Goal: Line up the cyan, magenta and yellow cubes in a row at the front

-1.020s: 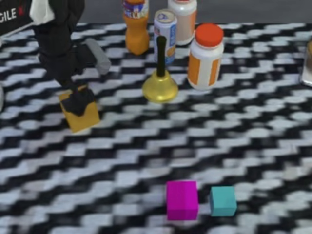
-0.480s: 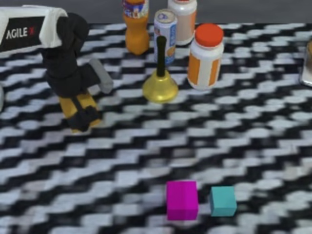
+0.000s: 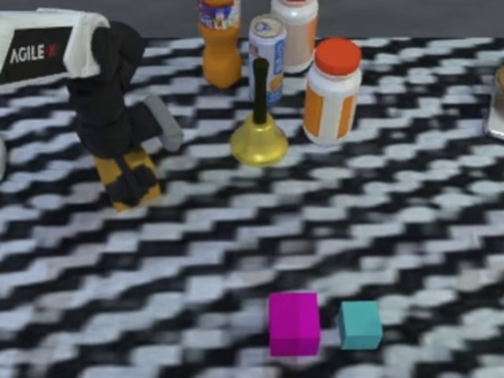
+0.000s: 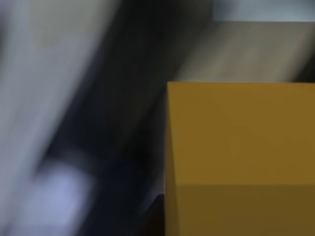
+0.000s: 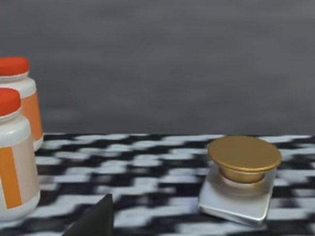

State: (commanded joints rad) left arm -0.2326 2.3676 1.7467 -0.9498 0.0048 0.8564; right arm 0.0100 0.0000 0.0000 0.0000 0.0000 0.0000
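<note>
1. The left gripper point(image 3: 130, 183) sits over the yellow cube point(image 3: 146, 167), well to the left of the golden bell point(image 3: 258, 140); its dark fingers point(image 3: 120, 183) straddle the cube's top, apparently clamped on it
2. The left wrist view has that cube point(image 4: 240, 147) in its lower right part, right under the camera
3. The magenta cube point(image 3: 294, 323) and cyan cube point(image 3: 361, 324) sit side by side, just apart, far in front of the bell
4. The open slot, I judge, is just left of magenta, so the carry runs forward and rightward
5. The right arm is out of the top view, parked; its fingers cannot be judged
</note>
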